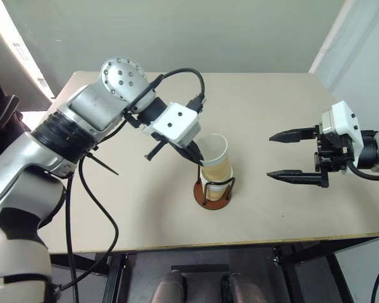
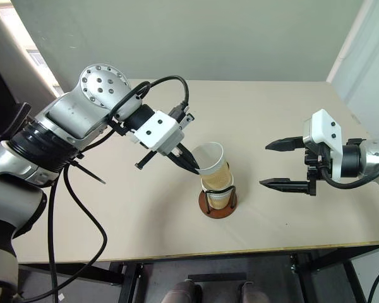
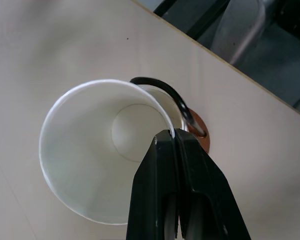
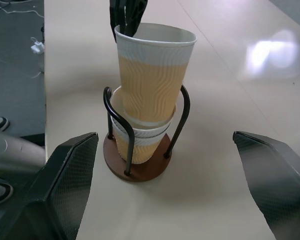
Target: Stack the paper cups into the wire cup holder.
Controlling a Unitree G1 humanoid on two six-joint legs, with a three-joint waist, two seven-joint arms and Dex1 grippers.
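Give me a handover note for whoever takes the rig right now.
Left gripper: shut on the rim of the top cup.
Right gripper: open, holding nothing, off to the side of the holder.
Holder stands on the table with a cup already in it; the top cup is partly nested in that one and tilted.
Left: seat the top cup, release. I can't tell the count of cups in the stack.

Cup (image 4: 155, 70) sits in cup (image 4: 140, 142) inside holder (image 4: 137, 165) on table (image 1: 271, 208).
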